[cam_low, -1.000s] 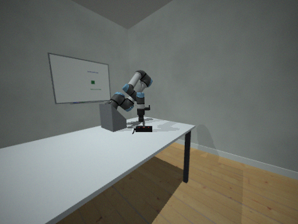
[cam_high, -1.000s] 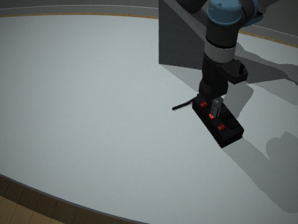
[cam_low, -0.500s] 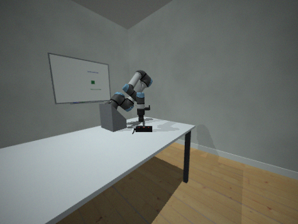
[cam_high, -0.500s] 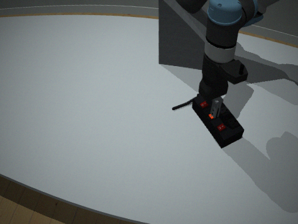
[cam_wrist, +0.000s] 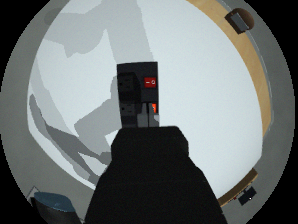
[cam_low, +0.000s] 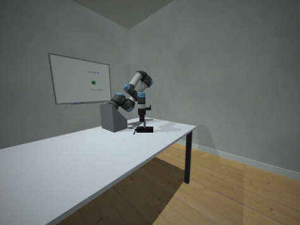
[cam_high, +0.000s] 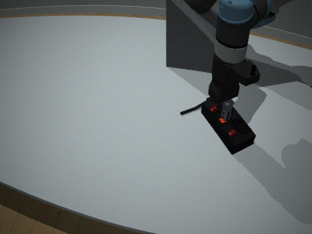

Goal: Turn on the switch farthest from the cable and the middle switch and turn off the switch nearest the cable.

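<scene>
A black power strip (cam_high: 228, 126) lies flat on the grey table, its cable (cam_high: 191, 109) running out to the left. It carries three red rocker switches. The switch nearest the cable (cam_high: 213, 108) and the farthest switch (cam_high: 231, 133) show dull red. The middle switch (cam_high: 222, 121) glows brighter orange. My gripper (cam_high: 225, 116) is shut and empty, its fingertips pointing down right at the middle switch. In the wrist view the strip (cam_wrist: 139, 96) lies ahead of the dark fingers, with the farthest switch (cam_wrist: 149, 83) and the glowing middle switch (cam_wrist: 153, 107) visible. In the exterior view the strip (cam_low: 144, 129) is small.
The arm's grey wedge base (cam_high: 189, 39) stands behind the strip. The table's right edge (cam_low: 177, 140) lies beyond the strip. A whiteboard (cam_low: 80, 80) hangs on the back wall.
</scene>
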### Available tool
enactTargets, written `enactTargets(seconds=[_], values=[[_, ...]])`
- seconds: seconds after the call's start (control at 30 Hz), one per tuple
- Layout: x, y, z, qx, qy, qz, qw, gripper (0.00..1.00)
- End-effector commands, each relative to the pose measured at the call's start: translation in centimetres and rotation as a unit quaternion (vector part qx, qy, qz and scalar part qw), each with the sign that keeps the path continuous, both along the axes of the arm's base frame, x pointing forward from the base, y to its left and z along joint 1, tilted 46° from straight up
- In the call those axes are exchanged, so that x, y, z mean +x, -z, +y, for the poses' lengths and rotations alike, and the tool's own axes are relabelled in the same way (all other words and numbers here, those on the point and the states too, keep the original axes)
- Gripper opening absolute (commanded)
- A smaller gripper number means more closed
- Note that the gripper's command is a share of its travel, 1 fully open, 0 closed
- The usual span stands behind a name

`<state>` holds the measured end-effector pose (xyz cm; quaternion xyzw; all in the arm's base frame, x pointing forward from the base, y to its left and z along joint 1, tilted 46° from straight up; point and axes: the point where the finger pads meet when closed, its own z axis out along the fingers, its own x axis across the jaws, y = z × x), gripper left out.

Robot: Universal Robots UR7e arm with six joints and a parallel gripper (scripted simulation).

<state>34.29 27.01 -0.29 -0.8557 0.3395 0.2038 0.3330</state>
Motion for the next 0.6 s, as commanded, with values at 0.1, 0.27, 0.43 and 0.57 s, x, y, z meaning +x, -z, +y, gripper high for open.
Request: enactTargets(seconds=[0.1,0.27,0.43,0.57], values=[[0.3,-1.3,-1.3,0.000,0.000,-0.001,1.000,0.00],[0.4,-2.1,-2.1,0.000,0.000,-0.001,1.000,0.00],[0.4,-2.3,-2.3,0.000,0.000,-0.001,1.000,0.00],[0.4,-2.3,-2.3,0.000,0.000,-0.001,1.000,0.00]])
